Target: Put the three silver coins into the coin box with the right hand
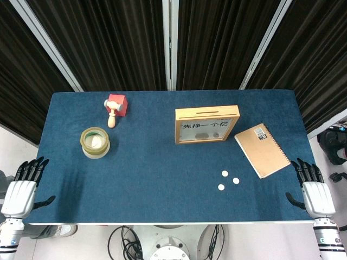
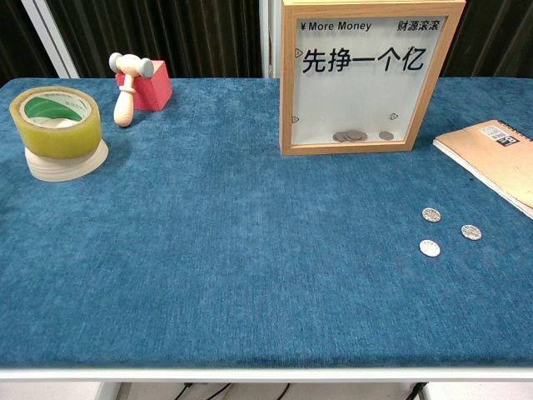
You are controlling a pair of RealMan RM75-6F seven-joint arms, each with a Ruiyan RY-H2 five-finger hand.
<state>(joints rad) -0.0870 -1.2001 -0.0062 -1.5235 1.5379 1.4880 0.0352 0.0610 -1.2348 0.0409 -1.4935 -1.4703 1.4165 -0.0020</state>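
Observation:
Three silver coins lie flat on the blue cloth right of centre: one (image 1: 225, 173) (image 2: 430, 215) farthest back, one (image 1: 236, 181) (image 2: 471, 232) to its right, one (image 1: 221, 187) (image 2: 430, 247) nearest the front. The wooden coin box (image 1: 206, 124) (image 2: 361, 77) stands upright behind them, its clear front showing a few coins (image 2: 356, 136) on its floor and a slot (image 1: 209, 112) in its top. My right hand (image 1: 312, 187) is open beside the table's right front corner, holding nothing. My left hand (image 1: 24, 184) is open off the left front corner. Neither hand appears in the chest view.
A brown spiral notebook (image 1: 263, 149) (image 2: 497, 157) lies right of the box, close to the coins. At the left stand stacked tape rolls (image 1: 95, 142) (image 2: 57, 129), and behind them a red block (image 1: 117, 104) (image 2: 148, 85) with a small wooden mallet (image 1: 111, 115) (image 2: 127, 93).

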